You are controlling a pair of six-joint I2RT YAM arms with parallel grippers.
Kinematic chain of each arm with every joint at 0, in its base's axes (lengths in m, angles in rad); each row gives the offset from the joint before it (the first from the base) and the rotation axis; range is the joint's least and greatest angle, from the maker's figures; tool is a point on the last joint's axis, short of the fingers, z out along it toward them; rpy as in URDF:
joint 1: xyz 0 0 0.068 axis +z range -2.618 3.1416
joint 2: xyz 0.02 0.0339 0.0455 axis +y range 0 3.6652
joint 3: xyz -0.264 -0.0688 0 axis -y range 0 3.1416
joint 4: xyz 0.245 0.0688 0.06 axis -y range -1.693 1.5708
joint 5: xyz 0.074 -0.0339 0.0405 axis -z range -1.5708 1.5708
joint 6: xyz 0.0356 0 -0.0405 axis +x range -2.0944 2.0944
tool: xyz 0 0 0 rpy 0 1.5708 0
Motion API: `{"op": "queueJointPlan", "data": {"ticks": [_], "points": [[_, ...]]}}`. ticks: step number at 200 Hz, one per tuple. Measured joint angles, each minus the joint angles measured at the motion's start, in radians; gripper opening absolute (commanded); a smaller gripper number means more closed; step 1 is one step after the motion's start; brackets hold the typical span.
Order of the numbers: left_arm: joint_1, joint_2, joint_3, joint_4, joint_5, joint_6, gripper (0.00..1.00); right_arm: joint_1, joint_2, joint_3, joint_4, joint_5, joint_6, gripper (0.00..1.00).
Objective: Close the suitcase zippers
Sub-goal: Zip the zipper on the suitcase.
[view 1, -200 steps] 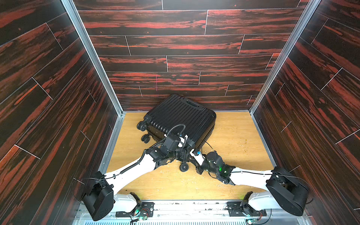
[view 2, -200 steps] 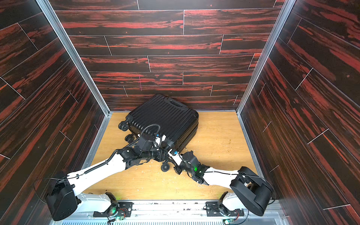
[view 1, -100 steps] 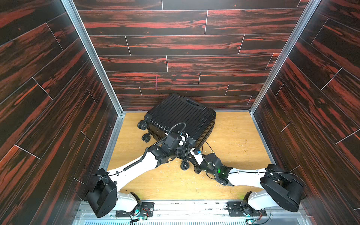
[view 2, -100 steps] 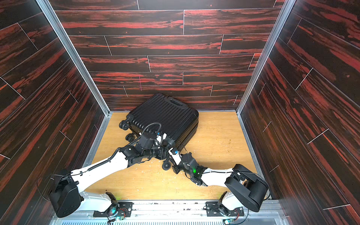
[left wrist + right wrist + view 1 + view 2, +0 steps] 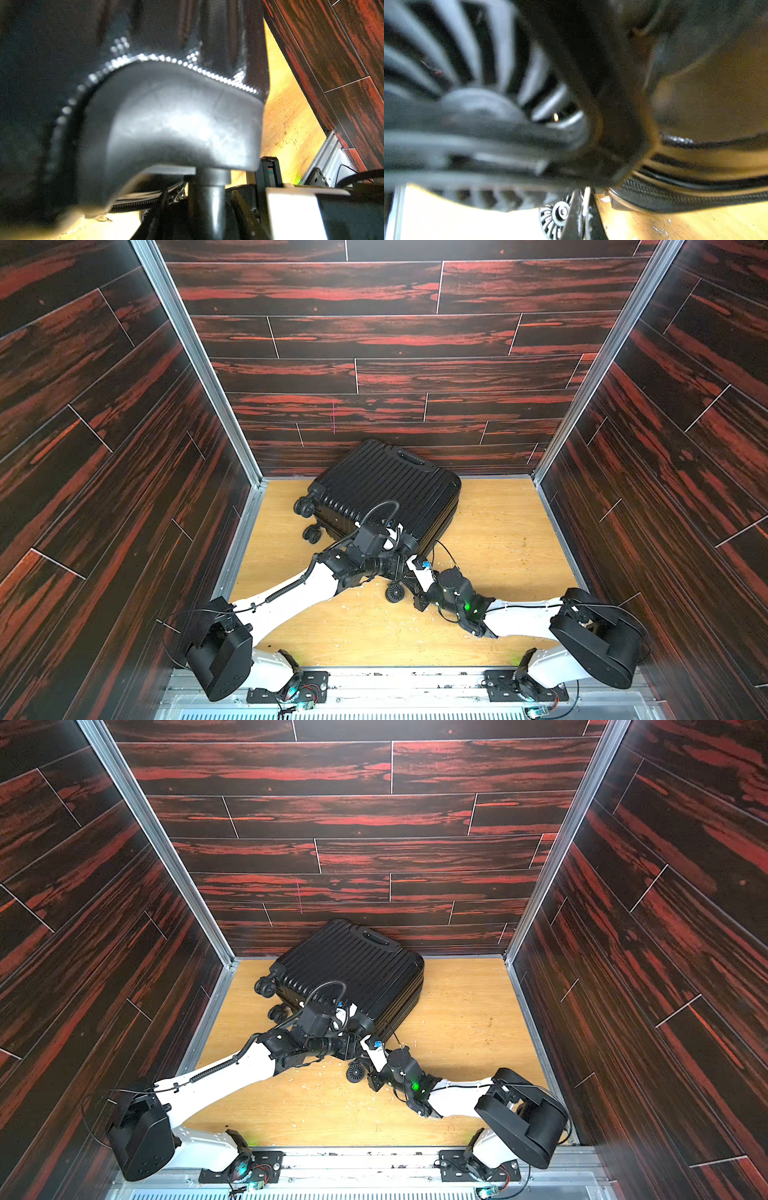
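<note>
The black ribbed suitcase (image 5: 386,489) (image 5: 353,965) lies flat at the back of the floor, turned askew. Both arms meet at its near corner. My left gripper (image 5: 399,568) (image 5: 352,1046) is shut on the wheel stem (image 5: 209,199) under the grey wheel housing (image 5: 176,128). Beside it run the zippers' track (image 5: 135,202) and a small metal pull (image 5: 179,192). My right gripper (image 5: 583,199) (image 5: 410,559) is shut at the end of the zipper track (image 5: 675,197), with a thin pale tab pinched between its fingers. A blurred wheel (image 5: 467,104) fills much of that view.
Dark red plank walls (image 5: 415,344) close in the back and both sides. Another suitcase wheel (image 5: 395,592) rests on the wooden floor (image 5: 498,531), which is strewn with small scraps. Two more wheels (image 5: 305,506) stick out at the suitcase's left. A metal rail (image 5: 395,680) runs along the front.
My right arm has swung a little to the left, its wrist moving along the suitcase's near corner. The left arm has shifted slightly. The suitcase has barely moved, and both grips are unchanged.
</note>
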Motion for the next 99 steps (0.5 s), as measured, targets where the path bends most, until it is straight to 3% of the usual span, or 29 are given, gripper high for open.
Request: {"op": "queueJointPlan", "data": {"ticks": [19, 46, 66, 99], "points": [[0.0, 0.0, 0.002, -0.002, -0.001, 0.003, 0.22, 0.001, 0.0, -0.002, 0.004, 0.006, 0.001, 0.0], [-0.008, 0.0, 0.002, -0.003, -0.013, 0.023, 0.46, 0.016, 0.0, -0.019, 0.019, 0.057, -0.001, 0.0], [-0.019, -0.006, 0.002, -0.007, -0.04, 0.042, 0.61, 0.037, -0.011, -0.037, 0.028, 0.107, -0.011, 0.18], [-0.032, -0.051, 0.001, -0.022, -0.103, 0.101, 0.68, 0.105, -0.113, -0.079, 0.038, 0.155, -0.05, 0.38]]}}
